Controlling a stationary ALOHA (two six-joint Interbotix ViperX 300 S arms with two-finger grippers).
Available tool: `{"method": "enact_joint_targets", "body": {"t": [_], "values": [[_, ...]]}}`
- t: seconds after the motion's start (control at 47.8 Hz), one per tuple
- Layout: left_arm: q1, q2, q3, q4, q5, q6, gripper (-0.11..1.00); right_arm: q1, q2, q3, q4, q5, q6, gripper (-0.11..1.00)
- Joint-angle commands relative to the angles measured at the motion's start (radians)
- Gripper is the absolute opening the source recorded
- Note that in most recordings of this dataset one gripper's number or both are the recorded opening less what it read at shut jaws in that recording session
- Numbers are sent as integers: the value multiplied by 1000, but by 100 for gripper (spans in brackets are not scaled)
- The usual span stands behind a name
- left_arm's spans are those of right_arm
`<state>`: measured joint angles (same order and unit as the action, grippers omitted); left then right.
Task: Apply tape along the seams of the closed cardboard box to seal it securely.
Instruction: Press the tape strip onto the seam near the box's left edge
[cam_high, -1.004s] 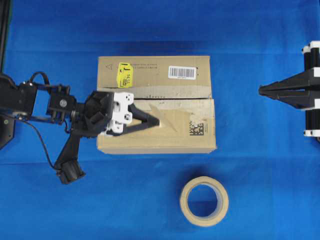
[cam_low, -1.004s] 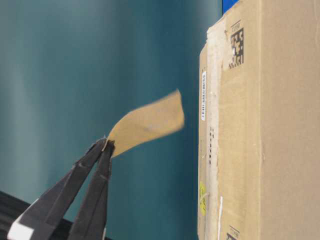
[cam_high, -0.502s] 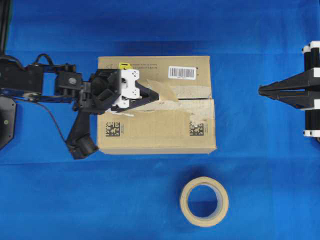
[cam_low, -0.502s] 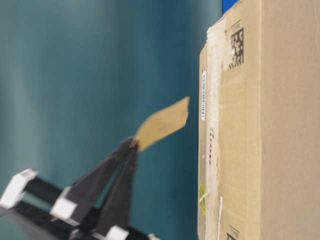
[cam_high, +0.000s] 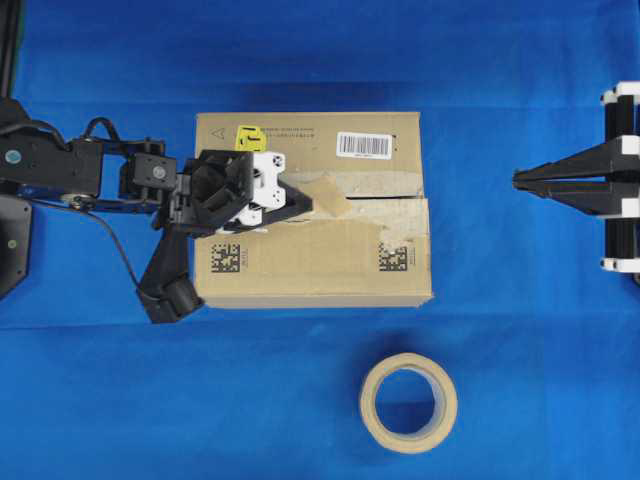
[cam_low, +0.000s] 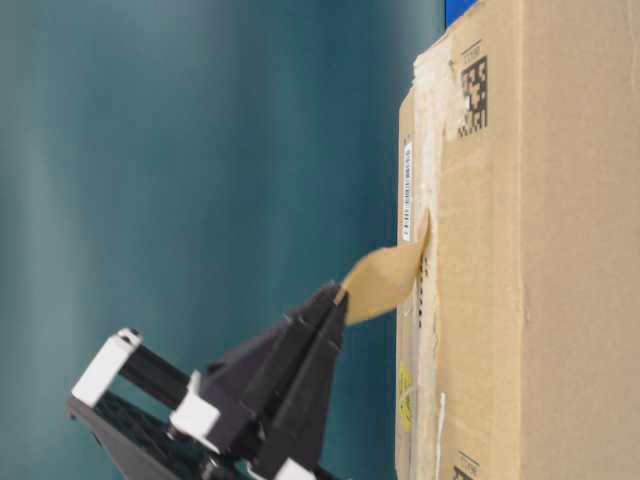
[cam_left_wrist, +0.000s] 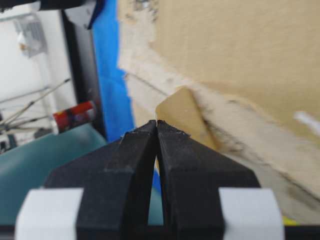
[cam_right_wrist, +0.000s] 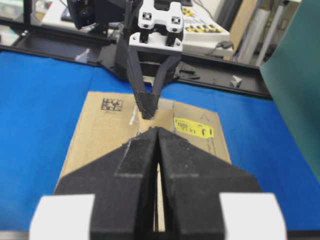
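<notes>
While the left gripper pinches one end of the tape between its closed jaws, the strip's free end just meets the top of the cardboard box, at or right beside the seam where the two flaps join. The table-level view shows the tape curling from the fingertips to the carton's face, so only its far tip appears to touch. Doing this step well likely means keeping the strip aligned along the seam rather than across it, with its width straddling both flaps, then lowering the pinched end so the tape lies down progressively from the stuck tip, without a trapped fold. The torn old tape edging the seam looks rough and may give poor adhesion, so firm pressing along the whole strip seems wise before letting go. The right gripper sits well apart from the box, jaws closed on nothing, and could press the strip flat. The tape roll lies on the blue cloth near the box.
</notes>
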<state>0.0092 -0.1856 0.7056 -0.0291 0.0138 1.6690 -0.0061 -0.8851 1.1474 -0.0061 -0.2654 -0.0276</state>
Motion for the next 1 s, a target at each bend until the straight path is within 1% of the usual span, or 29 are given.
{"method": "enact_joint_targets", "body": {"t": [0.0, 0.272, 0.544, 0.857, 0.983], "values": [[-9, -31, 3, -3, 23, -3, 0, -2, 9, -17, -2, -5, -2, 0], [-14, -44, 21, -6, 129, -5, 0, -2, 28, -17, -3, -9, -2, 0], [-6, -40, 18, -6, 201, -2, 0, -2, 55, -20, -2, -23, -2, 0], [6, -40, 17, -6, 224, 18, 0, -2, 100, -23, 0, -67, 0, 0], [8, -38, 14, -3, 224, 20, 0, -2, 132, -26, 3, -92, 12, 0]]}}
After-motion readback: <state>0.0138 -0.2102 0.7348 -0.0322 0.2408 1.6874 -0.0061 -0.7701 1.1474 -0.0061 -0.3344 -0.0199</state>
